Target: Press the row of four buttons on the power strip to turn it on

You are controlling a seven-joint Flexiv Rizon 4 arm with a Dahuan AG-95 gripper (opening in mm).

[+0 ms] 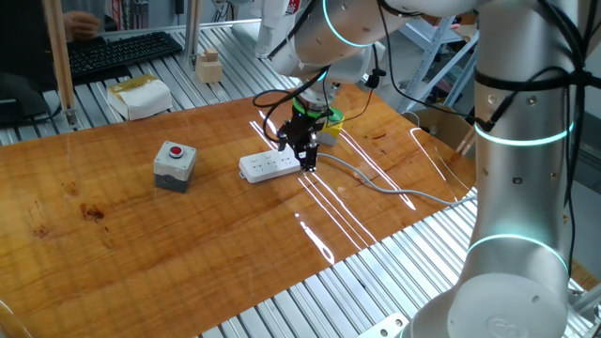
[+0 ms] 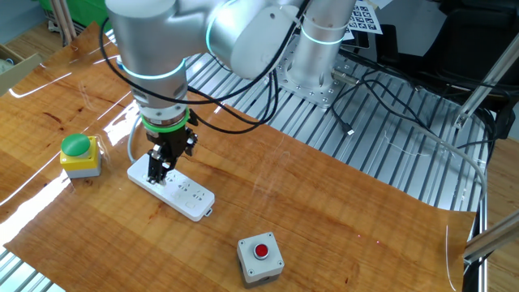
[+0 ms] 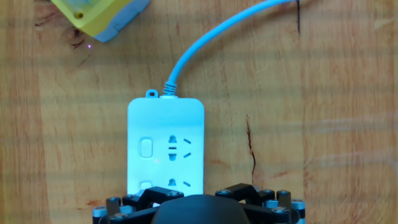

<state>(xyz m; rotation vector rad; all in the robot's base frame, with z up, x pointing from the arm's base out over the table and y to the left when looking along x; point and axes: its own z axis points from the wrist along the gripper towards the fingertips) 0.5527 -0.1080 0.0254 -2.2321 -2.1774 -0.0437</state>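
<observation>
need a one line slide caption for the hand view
Looking straight down on the cable end of the white power strip, one button beside a socket, grey cable trailing off, yellow button box at the corner.

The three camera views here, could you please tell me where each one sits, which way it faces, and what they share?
One fixed view: raised beside the wooden table, opposite a keyboard desk; shows the silver arm, the black gripper over the long white plastic power strip and the grey box with a red button.
The other fixed view: high on the opposite side, facing the arm's base; the gripper stands over the strip's cable end.
Hand view: looks straight down; the gripper's black body and finger joints show.
Shared: the strip and the yellow button box.
</observation>
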